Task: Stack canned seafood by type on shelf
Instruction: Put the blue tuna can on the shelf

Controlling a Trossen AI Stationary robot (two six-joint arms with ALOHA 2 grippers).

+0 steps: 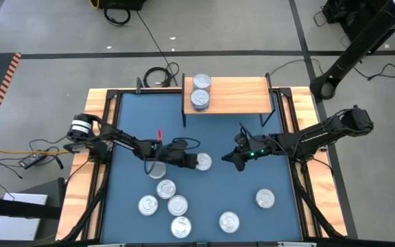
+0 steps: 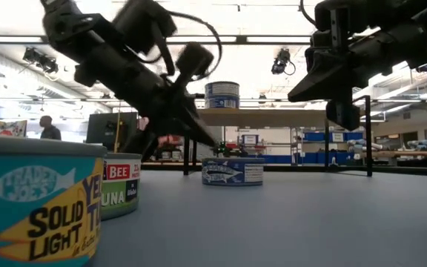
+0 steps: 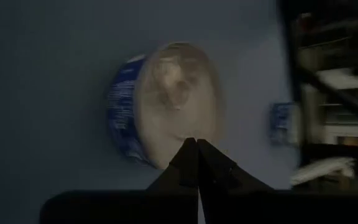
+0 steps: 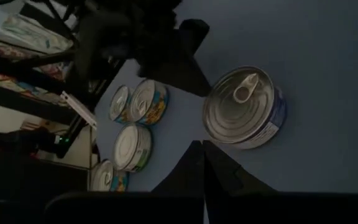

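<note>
A blue-labelled tin with a silver pull-tab lid rests flat on the blue table at mid-table. My left gripper is shut, its tip just left of and above this tin; the low view shows a gap between the tip and the tin. My right gripper is shut and hangs over the table to the tin's right. The light-wood shelf stands at the far edge with tins at its left end, one stacked on another.
Several more tins lie at the near left, and two at the near right. Close to the low camera stand a teal-and-yellow tin and a green tuna tin. Wooden strips edge the table.
</note>
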